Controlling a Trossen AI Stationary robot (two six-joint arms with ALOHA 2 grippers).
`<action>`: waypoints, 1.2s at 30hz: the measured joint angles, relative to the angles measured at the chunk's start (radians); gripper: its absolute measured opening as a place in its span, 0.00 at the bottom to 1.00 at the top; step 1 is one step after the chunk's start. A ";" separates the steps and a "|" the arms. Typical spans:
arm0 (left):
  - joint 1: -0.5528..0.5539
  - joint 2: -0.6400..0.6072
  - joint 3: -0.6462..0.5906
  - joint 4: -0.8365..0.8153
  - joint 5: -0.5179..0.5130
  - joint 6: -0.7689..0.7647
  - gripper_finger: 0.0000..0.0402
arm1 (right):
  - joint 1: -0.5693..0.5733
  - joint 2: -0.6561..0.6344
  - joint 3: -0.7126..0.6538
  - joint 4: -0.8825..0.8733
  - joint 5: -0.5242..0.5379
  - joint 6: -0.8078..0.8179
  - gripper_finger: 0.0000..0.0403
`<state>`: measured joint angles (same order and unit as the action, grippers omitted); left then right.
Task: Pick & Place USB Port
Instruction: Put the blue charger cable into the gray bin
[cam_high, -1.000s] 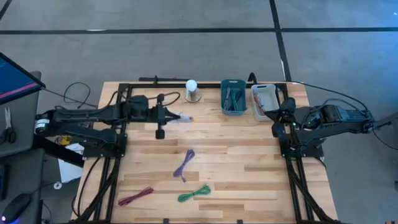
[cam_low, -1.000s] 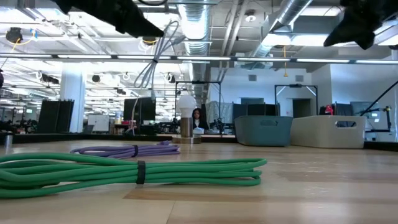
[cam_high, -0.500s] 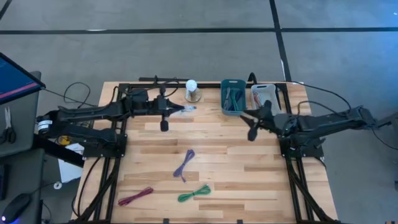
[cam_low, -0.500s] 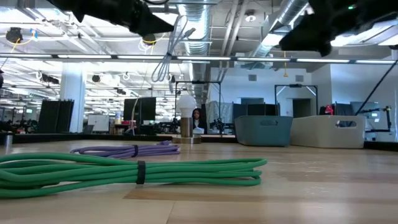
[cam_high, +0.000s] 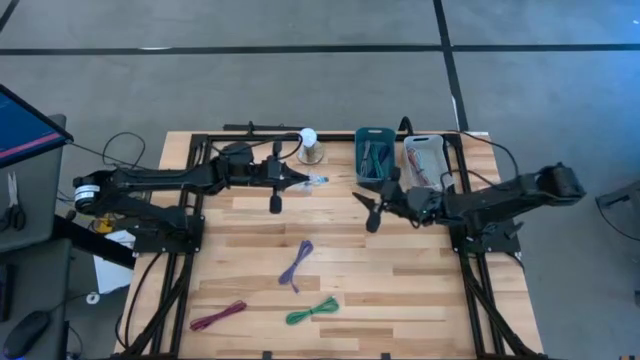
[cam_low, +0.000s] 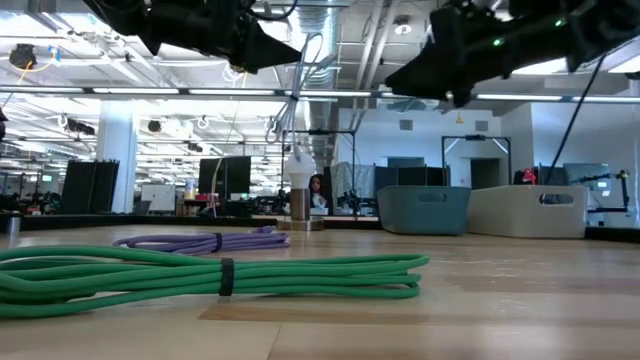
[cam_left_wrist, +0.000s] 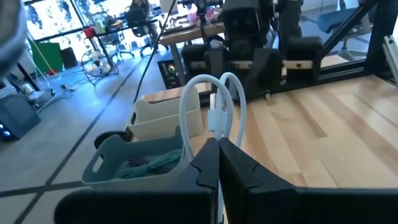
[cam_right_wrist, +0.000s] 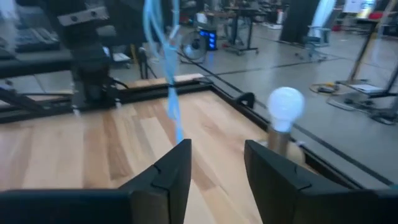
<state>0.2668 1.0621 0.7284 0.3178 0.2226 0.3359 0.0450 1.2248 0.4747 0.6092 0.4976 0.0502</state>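
A pale blue-white USB cable (cam_high: 316, 181), bundled into a loop, is held above the table's far middle by my left gripper (cam_high: 301, 181), which is shut on it. In the left wrist view the loop (cam_left_wrist: 211, 102) stands out past the shut fingertips (cam_left_wrist: 217, 148). My right gripper (cam_high: 367, 210) is open, a short way to the cable's right and nearer, pointing at it. The right wrist view shows the cable (cam_right_wrist: 171, 81) hanging ahead of the open fingers (cam_right_wrist: 180, 168), apart from them. Behind stand a teal bin (cam_high: 375, 155) and a white bin (cam_high: 425, 160). My left gripper pinches the bundled cable's upper part between its two fingers. The fingers lie roughly level and point toward the table's right. The loop sticks out beyond the fingertips, much of the bundle hangs below (cam_low: 298, 95), and all of it is clear of the table.
A white bulb on a stand (cam_high: 309, 144) is at the far edge, just behind the cable. Purple (cam_high: 297, 265), green (cam_high: 313, 311) and magenta (cam_high: 218, 316) cable bundles lie on the near half of the table. The teal bin holds several cables.
My left gripper has carried the cable toward the table's right and a little toward the far edge, still shut on it. My right gripper has swung from beside the white bin toward the table's left, to near the cable, and has opened.
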 joint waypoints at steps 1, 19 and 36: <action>0.000 0.001 0.000 0.005 0.000 0.000 0.00 | -0.008 0.026 0.000 0.041 -0.021 0.001 0.34; 0.000 -0.008 0.000 0.046 0.018 -0.003 0.00 | -0.066 0.383 0.284 0.141 -0.136 -0.081 0.35; 0.000 -0.008 0.001 0.046 0.018 -0.003 0.01 | -0.117 0.534 0.435 0.125 -0.228 -0.103 0.27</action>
<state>0.2665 1.0538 0.7289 0.3641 0.2410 0.3325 -0.0719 1.7588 0.9096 0.7345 0.2696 -0.0525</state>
